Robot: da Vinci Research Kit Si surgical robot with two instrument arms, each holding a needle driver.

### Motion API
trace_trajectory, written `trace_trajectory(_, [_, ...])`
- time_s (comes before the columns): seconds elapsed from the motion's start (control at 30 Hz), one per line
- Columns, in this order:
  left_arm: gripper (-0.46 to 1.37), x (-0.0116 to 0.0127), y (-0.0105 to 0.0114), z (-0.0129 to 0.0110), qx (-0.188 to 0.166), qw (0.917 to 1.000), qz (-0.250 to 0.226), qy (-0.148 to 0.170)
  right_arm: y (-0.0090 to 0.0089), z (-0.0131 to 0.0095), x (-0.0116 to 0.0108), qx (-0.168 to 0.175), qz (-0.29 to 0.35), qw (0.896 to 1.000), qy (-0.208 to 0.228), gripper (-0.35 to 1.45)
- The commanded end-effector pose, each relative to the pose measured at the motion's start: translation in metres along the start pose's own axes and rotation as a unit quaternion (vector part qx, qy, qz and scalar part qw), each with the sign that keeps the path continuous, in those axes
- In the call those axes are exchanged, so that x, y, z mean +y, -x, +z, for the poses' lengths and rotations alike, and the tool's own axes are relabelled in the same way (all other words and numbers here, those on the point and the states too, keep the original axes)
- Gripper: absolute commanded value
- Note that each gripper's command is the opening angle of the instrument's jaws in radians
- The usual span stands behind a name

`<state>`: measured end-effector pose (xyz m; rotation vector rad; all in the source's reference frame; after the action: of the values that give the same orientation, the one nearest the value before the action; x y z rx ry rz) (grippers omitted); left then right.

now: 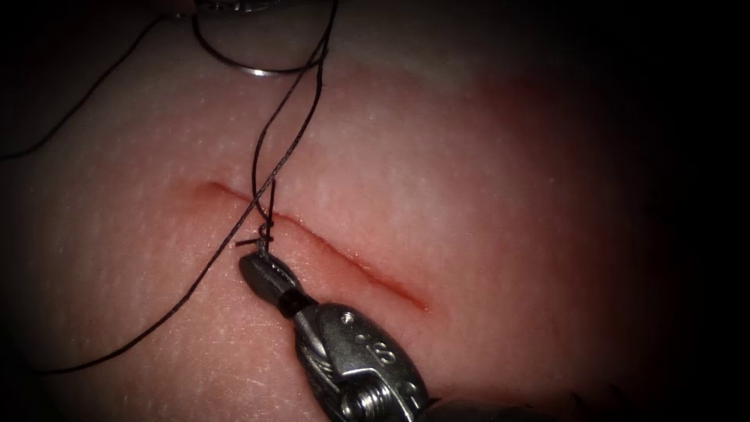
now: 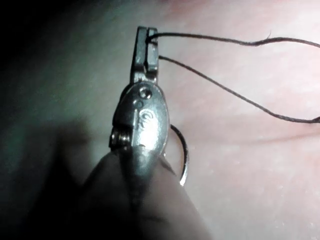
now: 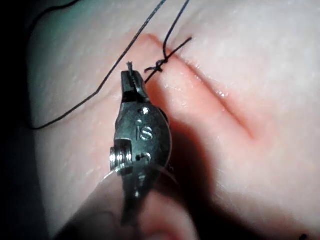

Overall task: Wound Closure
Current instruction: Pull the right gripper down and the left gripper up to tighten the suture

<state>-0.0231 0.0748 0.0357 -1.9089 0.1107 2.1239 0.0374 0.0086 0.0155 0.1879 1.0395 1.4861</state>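
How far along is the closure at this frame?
One knot of dark thread sits near the left end of the red cut; the rest of the cut lies open. The right tool grips the short thread tail; the left tool holds the long dark thread. The curved steel needle hangs outside the pale tissue.

A: How many tools?
B: Two: the right tool and the left tool

A: Needles?
B: One needle

A: Cuts in the tissue?
B: One cut

A: Knots?
B: One knot on the cut

A: And the thread?
B: One long strand rises from the knot, another passes beside it; I can't tell whether they are one thread
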Motion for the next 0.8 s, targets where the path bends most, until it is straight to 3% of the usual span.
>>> trace_trajectory(0.03, [-0.35, -0.0004, 0.0001, 0.0001, -0.001, 1.0, 0.008, -0.001, 0.0, 0.0, 0.0, -0.001, 0.0, 1.0, 0.003, -0.35])
trace_trajectory(0.27, [-0.35, -0.0023, 0.001, 0.0002, -0.003, 0.9998, 0.021, -0.004, 0.0001, 0.0, -0.0001, -0.003, 0.0, 1.0, 0.004, -0.35])
trace_trajectory(0.5, [-0.35, -0.0054, 0.0023, 0.0009, -0.007, 0.9974, 0.07, -0.013, 0.0003, -0.0001, -0.0004, -0.012, -0.006, 1.0, -0.002, -0.35])
trace_trajectory(0.8, [-0.35, -0.0063, 0.0046, 0.0035, -0.018, 0.9953, 0.092, -0.022, 0.0016, 0.0011, -0.001, -0.023, -0.026, 0.999, -0.001, -0.35])
